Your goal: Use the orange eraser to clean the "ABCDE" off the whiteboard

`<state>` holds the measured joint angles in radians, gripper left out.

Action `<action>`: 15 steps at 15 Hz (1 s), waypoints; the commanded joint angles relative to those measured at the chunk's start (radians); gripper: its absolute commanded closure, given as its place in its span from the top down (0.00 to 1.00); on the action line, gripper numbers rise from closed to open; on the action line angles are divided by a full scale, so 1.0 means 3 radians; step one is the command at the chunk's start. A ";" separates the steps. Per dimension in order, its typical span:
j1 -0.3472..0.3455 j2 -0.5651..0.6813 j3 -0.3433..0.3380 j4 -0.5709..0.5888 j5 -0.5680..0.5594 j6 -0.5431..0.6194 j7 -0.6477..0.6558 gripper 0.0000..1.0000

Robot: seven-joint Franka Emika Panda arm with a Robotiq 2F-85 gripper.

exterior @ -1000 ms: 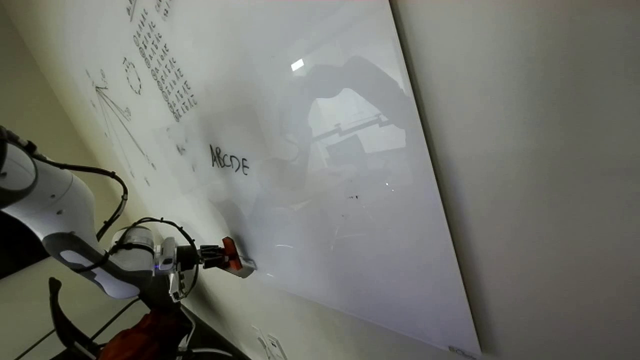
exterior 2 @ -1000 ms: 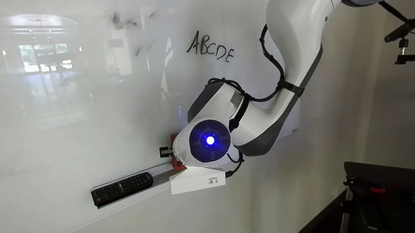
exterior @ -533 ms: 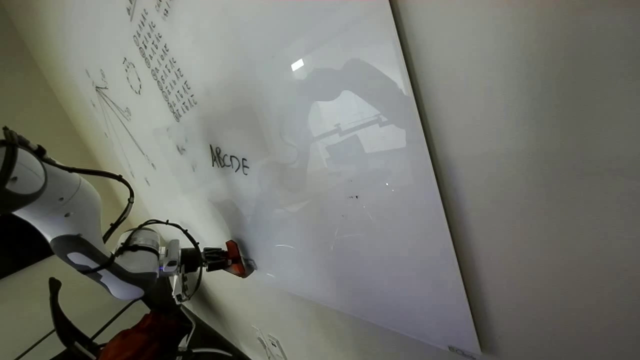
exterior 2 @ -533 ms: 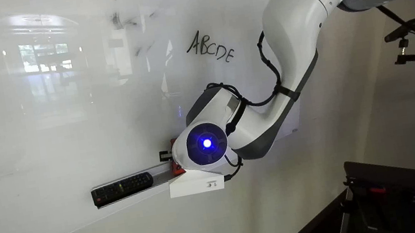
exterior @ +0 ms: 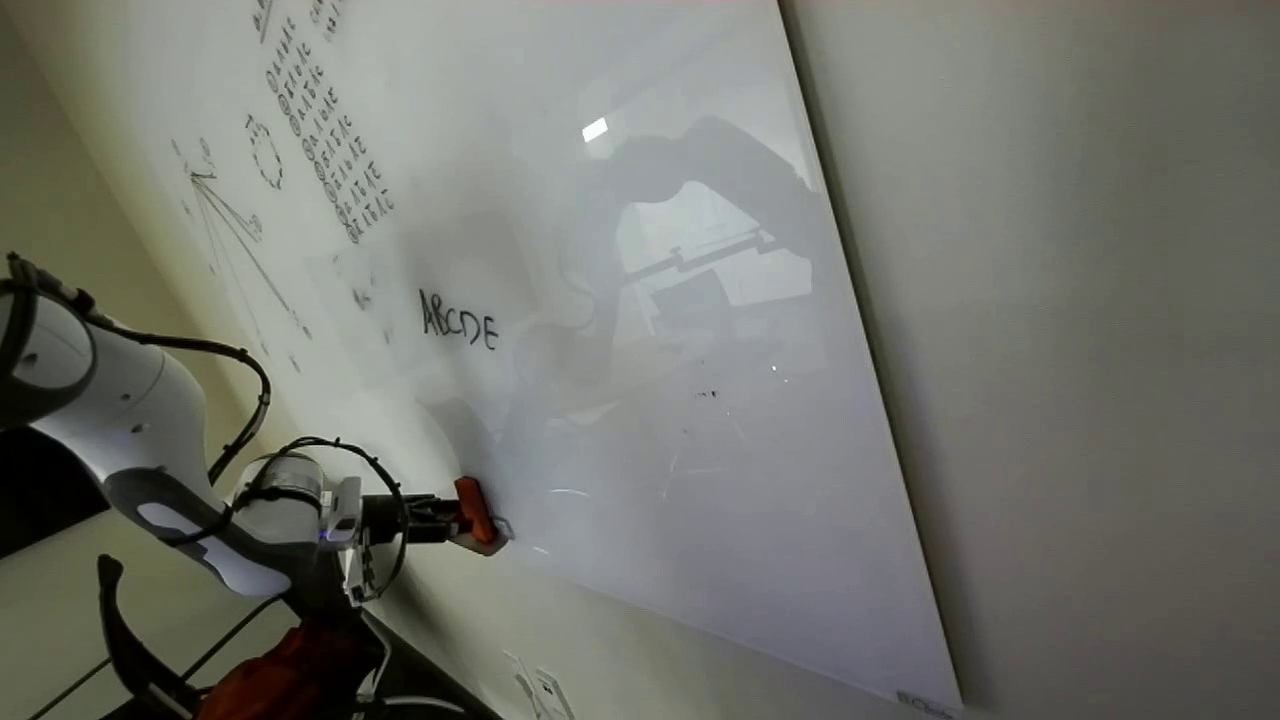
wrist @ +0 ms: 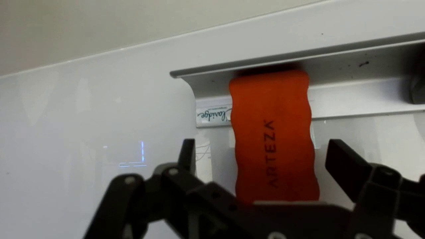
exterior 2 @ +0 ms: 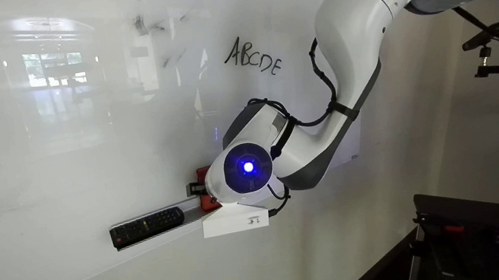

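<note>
Your fingers (wrist: 347,166) stand apart in the wrist view, either side of the orange eraser (wrist: 272,132), which stands on end in the tray (wrist: 362,98). In an exterior view, ABCDE (exterior: 458,320) is on the whiteboard (exterior: 580,400) above the tray; in an exterior view, a remote (exterior 2: 147,226) lies in the tray.

The arm (exterior 2: 351,46) stands bent, its pincer (wrist: 260,156) spread wide.
</note>
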<state>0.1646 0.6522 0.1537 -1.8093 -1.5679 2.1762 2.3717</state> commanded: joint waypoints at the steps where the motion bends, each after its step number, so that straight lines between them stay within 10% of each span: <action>1: -0.0056 -0.0108 0.0002 -0.0039 0.0064 0.0182 -0.0247 1.00; 15: -0.0391 -0.0448 -0.0112 -0.0332 -0.0370 0.1617 -0.1726 1.00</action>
<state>0.0631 0.5747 0.1307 -1.8517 -1.6377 2.6186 1.9318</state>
